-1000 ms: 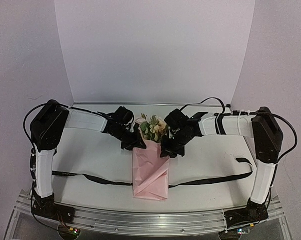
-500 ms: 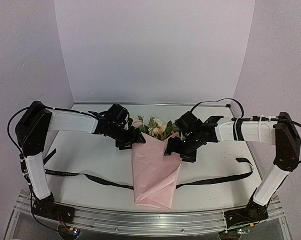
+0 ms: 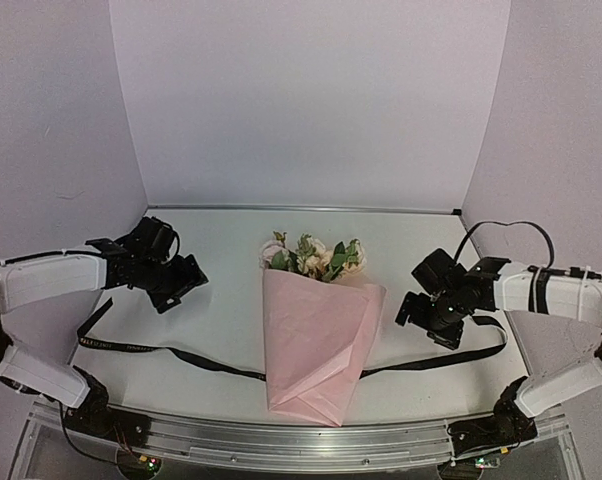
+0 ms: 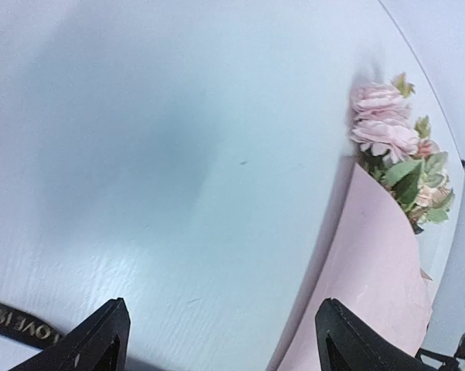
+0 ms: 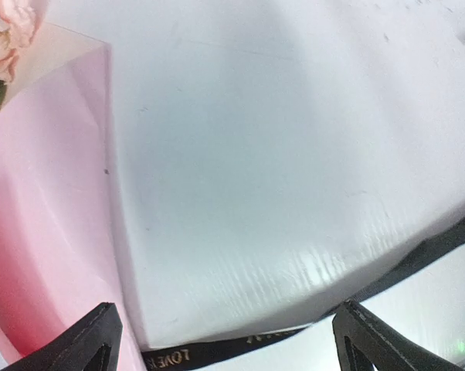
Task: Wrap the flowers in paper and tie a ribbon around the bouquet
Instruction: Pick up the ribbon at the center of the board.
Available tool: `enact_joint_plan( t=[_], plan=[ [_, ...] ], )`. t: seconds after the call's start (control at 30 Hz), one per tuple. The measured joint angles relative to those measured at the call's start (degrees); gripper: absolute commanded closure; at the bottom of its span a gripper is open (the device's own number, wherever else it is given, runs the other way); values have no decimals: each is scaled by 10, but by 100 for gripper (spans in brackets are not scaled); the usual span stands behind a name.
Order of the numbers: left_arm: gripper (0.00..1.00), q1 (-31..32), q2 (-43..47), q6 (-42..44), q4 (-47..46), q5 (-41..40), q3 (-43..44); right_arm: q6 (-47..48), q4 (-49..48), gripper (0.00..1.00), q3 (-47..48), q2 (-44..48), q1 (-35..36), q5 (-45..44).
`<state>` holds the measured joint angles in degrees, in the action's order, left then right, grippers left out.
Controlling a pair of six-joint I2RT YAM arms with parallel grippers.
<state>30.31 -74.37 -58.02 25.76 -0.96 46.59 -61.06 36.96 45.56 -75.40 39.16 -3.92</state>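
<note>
At tabletop (image 3: pixel 231 235) centre the bouquet (image 3: pixel 316 315) lies on the ribbon (image 3: pixel 171 353), left gripper (image 3: pixel 181 286) and right gripper (image 3: pixel 409 309) fingers spread, empty, well apart from it; unpinned paper (image 3: pixel 311 375) could spring open before the ribbon gets tied.

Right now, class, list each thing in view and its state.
Pale pink flowers with green leaves: wrapped, heads poking out.
Light pink wrapping paper: folded in a cone around them, lying flat.
Long black ribbon: untied, running under the paper.
Left gripper: open, empty.
Right gripper: open, empty.
</note>
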Motion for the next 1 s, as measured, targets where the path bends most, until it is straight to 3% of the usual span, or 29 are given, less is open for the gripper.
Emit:
enact_joint_plan(
  t=[0.1, 0.3, 0.6, 0.9, 1.0],
  plan=[
    [14, 3, 58, -59, 63, -43, -33, -28, 13, 10, -41, 60, -1, -12],
    [13, 3, 98, -183, 175, -102, -56, -79, 41, 12, -103, 126, -26, -30],
    [19, 3, 85, -299, 176, -88, -134, -120, 66, 12, -164, 168, -89, -43],
    [47, -10, 0, -305, 89, -77, -142, -128, 66, 17, -168, 131, -135, -41],
    [61, -18, -8, -301, 73, -78, -141, -134, 59, 17, -171, 118, -149, -41]
  ],
)
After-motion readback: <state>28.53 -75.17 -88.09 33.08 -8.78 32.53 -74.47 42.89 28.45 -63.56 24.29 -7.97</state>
